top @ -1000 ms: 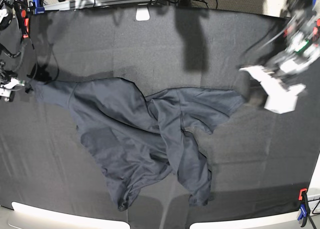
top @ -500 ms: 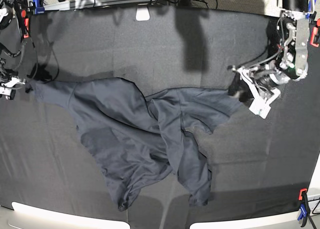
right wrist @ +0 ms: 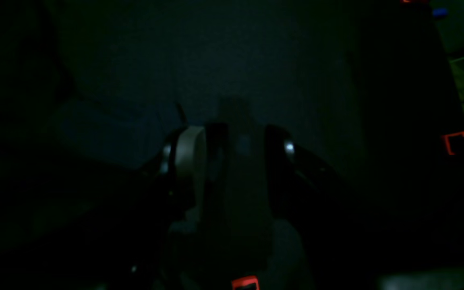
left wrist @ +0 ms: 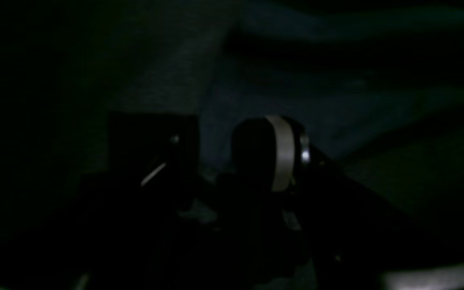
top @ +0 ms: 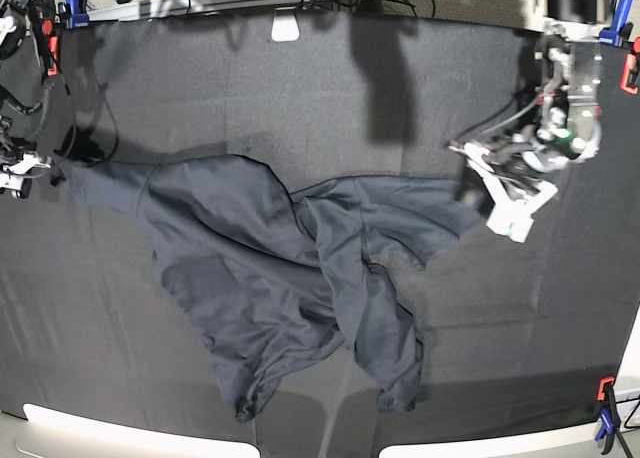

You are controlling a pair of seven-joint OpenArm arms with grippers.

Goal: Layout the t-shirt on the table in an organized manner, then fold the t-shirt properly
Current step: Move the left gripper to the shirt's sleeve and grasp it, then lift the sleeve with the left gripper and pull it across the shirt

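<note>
Left gripper [top: 478, 174] – jaws spread – sits at the right corner of the dark charcoal, wrinkly thin-fabric t-shirt [top: 290, 278]; pinch only shirt, not the matte black cloth-covered table [top: 300, 88]. Right gripper [top: 48, 170]: jaws part open.

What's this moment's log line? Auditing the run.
dark charcoal thin-fabric t-shirt: crumpled on black-clothed table; left gripper: open, by shirt edge; right gripper: open

My left end effector [top: 478, 181] has come in from the tabletop's [top: 300, 98] right side, where a second ago it was a blur well clear of the shirt [top: 300, 278]. Half a second ago it had reached the sleeve tip; now it sits slightly further over that tip, at the shirt's end. The sleeve edge beneath it looks unchanged. My left arm has swung inward with it.
</note>
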